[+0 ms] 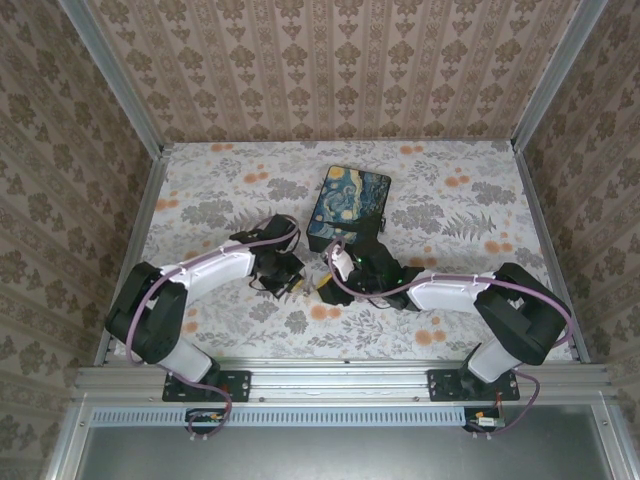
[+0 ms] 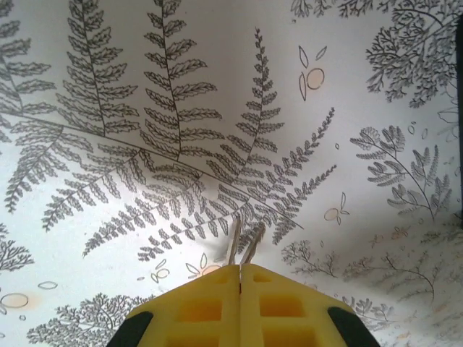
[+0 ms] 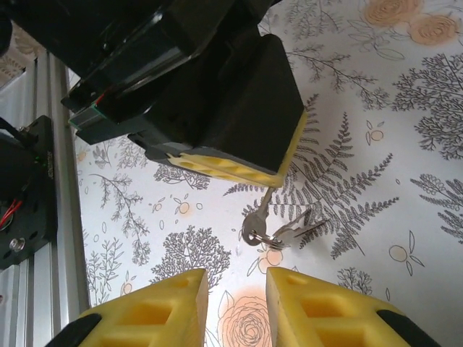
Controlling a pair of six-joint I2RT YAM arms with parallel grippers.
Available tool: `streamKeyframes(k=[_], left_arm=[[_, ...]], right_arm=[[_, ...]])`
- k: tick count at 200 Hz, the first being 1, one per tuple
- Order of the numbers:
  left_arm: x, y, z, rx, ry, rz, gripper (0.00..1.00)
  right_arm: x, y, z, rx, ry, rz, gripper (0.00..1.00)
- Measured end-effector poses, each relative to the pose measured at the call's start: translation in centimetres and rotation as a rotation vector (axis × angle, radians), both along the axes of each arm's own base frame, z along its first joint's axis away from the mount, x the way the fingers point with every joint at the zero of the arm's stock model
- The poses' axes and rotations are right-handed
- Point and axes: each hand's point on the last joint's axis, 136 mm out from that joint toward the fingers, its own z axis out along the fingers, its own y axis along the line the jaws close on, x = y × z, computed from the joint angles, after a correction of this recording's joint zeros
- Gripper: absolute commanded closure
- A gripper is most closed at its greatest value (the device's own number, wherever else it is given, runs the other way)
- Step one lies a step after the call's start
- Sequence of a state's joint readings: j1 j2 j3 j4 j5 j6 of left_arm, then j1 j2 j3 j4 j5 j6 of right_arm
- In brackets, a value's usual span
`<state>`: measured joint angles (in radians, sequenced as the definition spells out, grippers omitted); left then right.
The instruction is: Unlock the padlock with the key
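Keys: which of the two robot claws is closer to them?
Left. The left gripper is shut on the keys, pinching one of them. The right gripper stands open close by, not touching them.

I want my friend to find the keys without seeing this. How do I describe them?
Start at the flowery table, in front of the box with the swirly blue-and-yellow lid. There the left gripper is shut on a little bunch of keys on a ring, dangling from its yellow pads. They are thin, shiny and silver, unlike the chunky black and yellow parts around them.
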<state>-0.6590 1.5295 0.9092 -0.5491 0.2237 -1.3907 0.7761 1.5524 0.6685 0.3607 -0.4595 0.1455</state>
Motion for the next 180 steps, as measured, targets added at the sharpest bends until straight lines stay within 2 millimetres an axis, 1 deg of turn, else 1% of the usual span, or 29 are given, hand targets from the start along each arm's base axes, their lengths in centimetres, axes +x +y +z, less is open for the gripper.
streamKeyframes(k=[45, 74, 121, 180], left_arm=[[0.7, -0.2, 1.1, -0.014, -0.019, 0.007, 1.0], [0.8, -0.2, 1.6, -0.028, -0.026, 0.009, 1.0], [1.0, -0.1, 2.6, -0.053, -0.047, 0.017, 1.0], [1.0, 0.0, 2.7, -0.053, -0.048, 0.02, 1.0]], right_arm=[[-0.1, 1.6, 0.6, 0.003, -0.042, 0.052, 0.72], [-0.1, 2.3, 0.4, -0.002, -0.048, 0.07, 0.74], [0.4, 2.7, -0.8, -0.032, -0.05, 0.064, 0.77], [1.4, 3.2, -1.0, -0.049, -0.071, 0.035, 0.82]])
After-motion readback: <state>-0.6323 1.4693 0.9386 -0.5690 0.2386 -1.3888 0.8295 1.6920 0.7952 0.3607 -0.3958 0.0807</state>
